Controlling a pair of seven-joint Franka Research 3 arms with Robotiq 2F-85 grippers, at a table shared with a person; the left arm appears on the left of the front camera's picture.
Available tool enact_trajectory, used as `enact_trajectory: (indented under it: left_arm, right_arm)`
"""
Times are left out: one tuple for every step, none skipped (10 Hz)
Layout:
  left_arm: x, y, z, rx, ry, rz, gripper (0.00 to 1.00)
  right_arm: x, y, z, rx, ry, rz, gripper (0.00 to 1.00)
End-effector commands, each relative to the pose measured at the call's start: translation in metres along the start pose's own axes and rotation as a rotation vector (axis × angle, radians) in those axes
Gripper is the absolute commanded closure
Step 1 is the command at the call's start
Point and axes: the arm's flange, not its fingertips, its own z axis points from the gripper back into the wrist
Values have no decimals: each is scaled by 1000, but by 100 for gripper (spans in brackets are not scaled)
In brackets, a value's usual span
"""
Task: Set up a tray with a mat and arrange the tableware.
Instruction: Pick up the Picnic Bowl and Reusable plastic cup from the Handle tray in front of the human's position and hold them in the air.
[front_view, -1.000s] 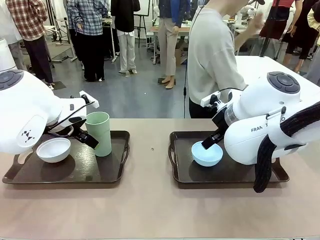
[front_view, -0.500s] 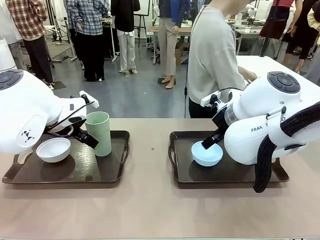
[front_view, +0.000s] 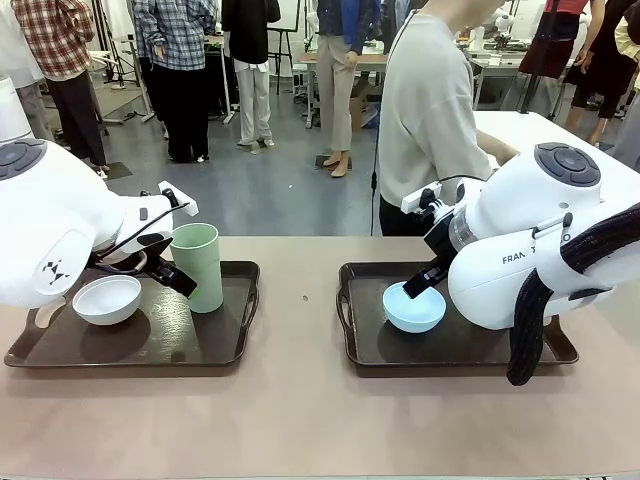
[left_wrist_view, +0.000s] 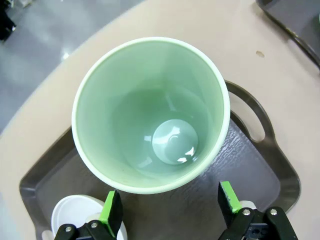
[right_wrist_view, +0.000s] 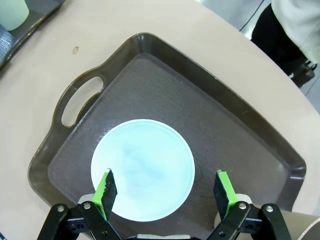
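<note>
Front view. Two dark trays sit side by side on the desk, the left tray at lower left of the frame and the right tray at lower right. A person stands behind the desk at upper centre.

The pale green cup stands upright at the far right part of the left tray. The white bowl rests to its left on the same tray, apart from it. The light blue bowl sits in the left half of the right tray.

Left wrist view. The left end effector is spread wide and grips nothing; its green pads lie at the bottom of the frame, just below the cup's rim.

Right wrist view. The right end effector is likewise wide open and empty. One pad overlaps the bowl's lower left edge, the other lies over bare tray to its right.
</note>
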Motion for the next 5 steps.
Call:
enact_trajectory:
  left_arm:
    - [0,0,0,0,0,0,0]
    - [0,0,0,0,0,0,0]
    - [0,-6,24,-9,-2,20,0]
    - [-5,-10,48,-6,19,34,0]
    - [-10,-14,75,-14,64,65,0]
  right_arm:
    - [0,0,0,0,0,0,0]
    - [0,0,0,0,0,0,0]
    - [-6,6,4,8,49,-30,0]
    - [-13,19,17,90,61,-84,0]
    - [-26,35,39,118,109,-122,0]
